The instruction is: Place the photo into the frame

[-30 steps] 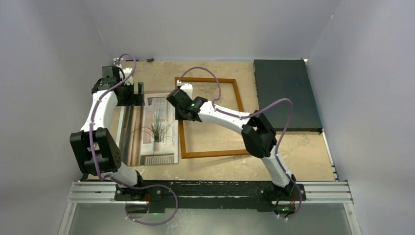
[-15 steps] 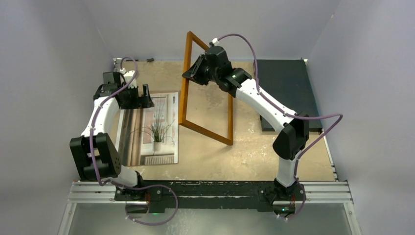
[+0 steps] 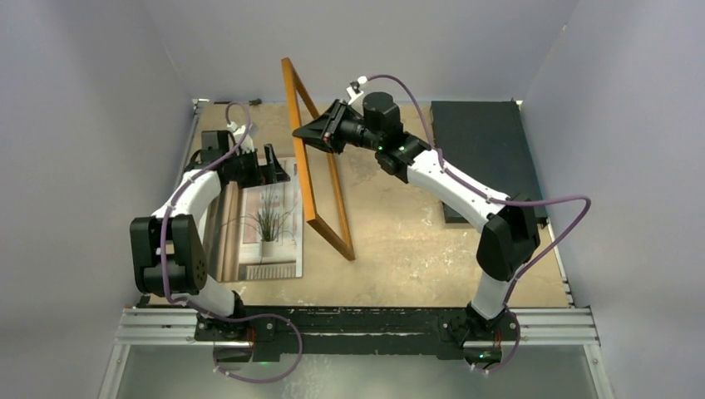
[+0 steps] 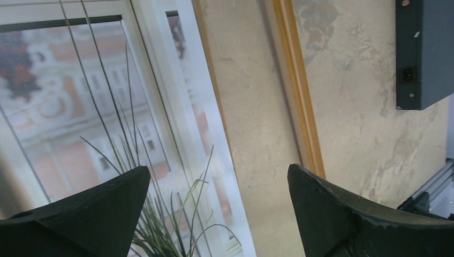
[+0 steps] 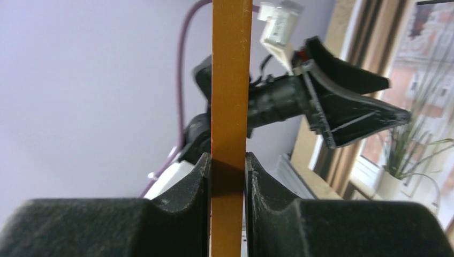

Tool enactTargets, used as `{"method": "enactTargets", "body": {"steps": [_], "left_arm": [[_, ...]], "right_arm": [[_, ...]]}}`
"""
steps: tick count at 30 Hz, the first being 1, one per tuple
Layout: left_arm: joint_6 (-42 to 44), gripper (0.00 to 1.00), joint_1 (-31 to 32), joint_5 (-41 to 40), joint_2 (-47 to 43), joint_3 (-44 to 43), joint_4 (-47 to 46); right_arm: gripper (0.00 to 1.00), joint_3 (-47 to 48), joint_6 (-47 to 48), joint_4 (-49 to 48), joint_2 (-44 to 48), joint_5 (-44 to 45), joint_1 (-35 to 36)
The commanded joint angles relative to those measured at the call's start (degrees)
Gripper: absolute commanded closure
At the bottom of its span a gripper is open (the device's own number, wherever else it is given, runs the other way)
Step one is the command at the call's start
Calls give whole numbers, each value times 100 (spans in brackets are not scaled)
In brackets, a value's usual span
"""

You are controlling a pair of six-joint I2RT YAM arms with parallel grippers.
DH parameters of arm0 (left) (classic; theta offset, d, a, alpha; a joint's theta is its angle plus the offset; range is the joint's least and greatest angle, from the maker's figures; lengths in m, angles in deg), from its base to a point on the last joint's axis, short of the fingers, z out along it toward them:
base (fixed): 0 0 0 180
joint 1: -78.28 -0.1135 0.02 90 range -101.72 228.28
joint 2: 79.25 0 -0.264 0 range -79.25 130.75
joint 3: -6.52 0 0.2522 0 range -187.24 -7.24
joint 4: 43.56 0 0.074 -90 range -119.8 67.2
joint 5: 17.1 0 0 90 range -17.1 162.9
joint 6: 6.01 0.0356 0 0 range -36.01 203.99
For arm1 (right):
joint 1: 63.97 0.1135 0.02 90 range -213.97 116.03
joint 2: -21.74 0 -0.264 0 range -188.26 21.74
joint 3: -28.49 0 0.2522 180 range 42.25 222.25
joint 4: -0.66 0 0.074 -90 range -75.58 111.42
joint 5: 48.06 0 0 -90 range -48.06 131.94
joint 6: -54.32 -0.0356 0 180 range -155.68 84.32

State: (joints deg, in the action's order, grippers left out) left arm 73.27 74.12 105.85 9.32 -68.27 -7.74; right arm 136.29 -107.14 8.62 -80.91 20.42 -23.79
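In the overhead view the left arm [image 3: 187, 195] covers the left strip of the photo [image 3: 268, 224]. The left wrist view cuts the print off, showing only window bars, the blurred pinkish building behind them, thin leaves and the pale right border. The photo lies flat on the counter [image 3: 399, 249].

The left tool [image 3: 277, 169] hangs over the photo's far right corner, spread wide and gripping nothing.

Just right of the photo the frame [image 3: 301, 150] stands on edge, steeply tilted, its top corner high above the photo's far end. Whether its low corner touches the counter cannot be told, nor whether any glass or backing sits in it; the counter shows plainly through the opening.

The right tool [image 3: 309, 133] is clamped on one thin wooden rail. In the right wrist view that rail runs upright between the two fingers [image 5: 176, 203] and hides part of the blurred left tool behind it.

A dark slab [image 3: 486, 158] lies well to the right of the photo. The right arm [image 3: 465, 191] crosses in front of its near left corner, and the left wrist view shows only one corner of it.
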Motion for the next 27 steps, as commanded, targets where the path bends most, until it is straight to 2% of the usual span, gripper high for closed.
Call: {"method": "enactTargets", "body": {"steps": [1, 5, 11, 18, 22, 27], "left_arm": [[-535, 0, 119, 508, 89, 293, -928], [-667, 0, 456, 325, 110, 581, -1461], [-591, 0, 1241, -532, 460, 423, -1661], [-444, 0, 1836, -1173, 939, 203, -1825], [-259, 0, 2270, -1844, 1067, 178, -1932], [-27, 2, 2659, -2685, 1318, -56, -1614]], "right_arm": [[100, -395, -896, -2046, 699, -463, -148], [100, -1085, -1480, -2878, 847, -326, -176], [100, -2250, -2256, -4386, 975, -61, -186], [100, -2945, -2511, -5087, 1037, -14, -280], [100, -3299, -2701, -5361, 1086, -55, -360], [100, -3761, -2688, -5372, 1393, -129, -642]]}}
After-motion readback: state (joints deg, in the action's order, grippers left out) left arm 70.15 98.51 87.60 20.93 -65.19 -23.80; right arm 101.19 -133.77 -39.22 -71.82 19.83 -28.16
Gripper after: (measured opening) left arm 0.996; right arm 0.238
